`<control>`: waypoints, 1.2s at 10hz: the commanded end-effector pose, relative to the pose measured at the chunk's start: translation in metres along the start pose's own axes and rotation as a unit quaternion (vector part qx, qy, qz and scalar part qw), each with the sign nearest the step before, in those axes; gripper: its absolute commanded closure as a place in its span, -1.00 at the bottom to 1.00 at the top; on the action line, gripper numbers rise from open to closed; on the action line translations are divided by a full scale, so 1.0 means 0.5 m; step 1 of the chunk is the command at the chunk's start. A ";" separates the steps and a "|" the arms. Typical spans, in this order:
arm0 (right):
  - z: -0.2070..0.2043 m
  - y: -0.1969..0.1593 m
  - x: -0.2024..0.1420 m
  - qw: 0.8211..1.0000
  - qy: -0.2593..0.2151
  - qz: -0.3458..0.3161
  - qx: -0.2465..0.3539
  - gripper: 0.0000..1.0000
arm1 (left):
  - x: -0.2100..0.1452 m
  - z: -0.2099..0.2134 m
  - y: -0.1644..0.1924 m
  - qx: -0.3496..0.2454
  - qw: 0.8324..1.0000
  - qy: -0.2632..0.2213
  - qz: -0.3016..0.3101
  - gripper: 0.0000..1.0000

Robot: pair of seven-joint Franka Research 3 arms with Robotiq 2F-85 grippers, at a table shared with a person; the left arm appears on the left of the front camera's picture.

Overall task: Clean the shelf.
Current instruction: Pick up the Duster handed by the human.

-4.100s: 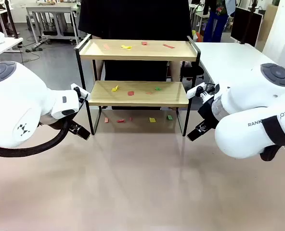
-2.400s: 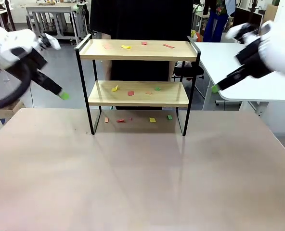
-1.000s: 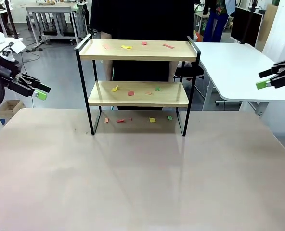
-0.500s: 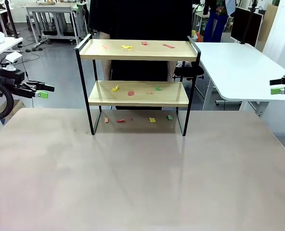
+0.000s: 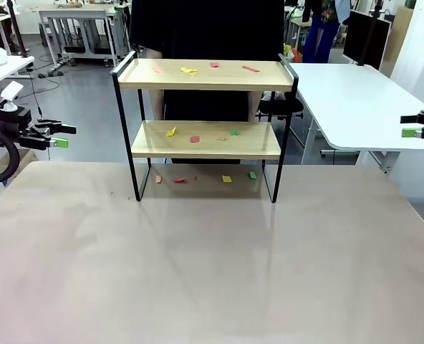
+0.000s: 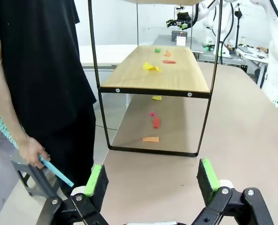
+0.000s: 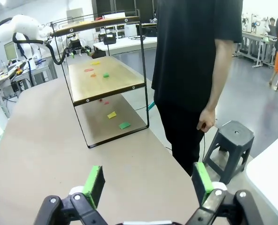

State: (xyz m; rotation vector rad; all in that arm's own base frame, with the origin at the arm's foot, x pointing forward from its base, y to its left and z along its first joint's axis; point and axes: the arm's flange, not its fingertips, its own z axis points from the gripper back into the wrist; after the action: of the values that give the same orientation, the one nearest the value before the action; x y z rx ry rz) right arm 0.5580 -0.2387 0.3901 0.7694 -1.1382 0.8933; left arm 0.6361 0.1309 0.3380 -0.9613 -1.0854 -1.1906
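I am looking across the counter (image 5: 212, 251), which is filling the lower half of the front view. The shelf (image 5: 205, 122) is standing at its far edge, upper middle of the frame, probably so both arms can reach it from either side. A person (image 5: 205, 29) is standing just behind it, head cut off by the top edge.

The left pincer (image 5: 63, 136) is hanging at the left edge and the right pincer (image 5: 410, 125) at the right edge, both well apart from the shelf. Each is pointing inward with its fingers spread wide and nothing between them. I judge they are parked there to leave the shelf clear; cleaning is not yet begun.

Coloured scraps (image 5: 188, 70) are lying on the top board, more on the lower board and on the counter beneath. What they are made of, I cannot tell.

In the left wrist view, lower left, the person's hand is gripping a teal stick (image 6: 57, 171); its fluffy working end is showing behind the forearm.
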 end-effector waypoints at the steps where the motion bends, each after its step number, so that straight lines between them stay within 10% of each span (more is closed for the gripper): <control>1: 0.005 0.017 0.010 1.000 0.002 0.000 -0.007 -1.00 | 0.011 0.000 -0.007 0.002 1.000 0.000 0.002 -1.00; 12: 0.003 -0.070 0.004 0.997 -0.082 -0.004 -0.009 -1.00 | -0.002 0.093 0.034 0.032 0.987 -0.140 -0.069 -1.00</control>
State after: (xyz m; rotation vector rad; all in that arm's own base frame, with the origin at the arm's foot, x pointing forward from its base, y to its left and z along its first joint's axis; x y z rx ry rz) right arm 0.5823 -0.2528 0.3864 0.8236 -1.2598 0.8491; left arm 0.6425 0.1751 0.3461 -1.0213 -1.3959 -1.1331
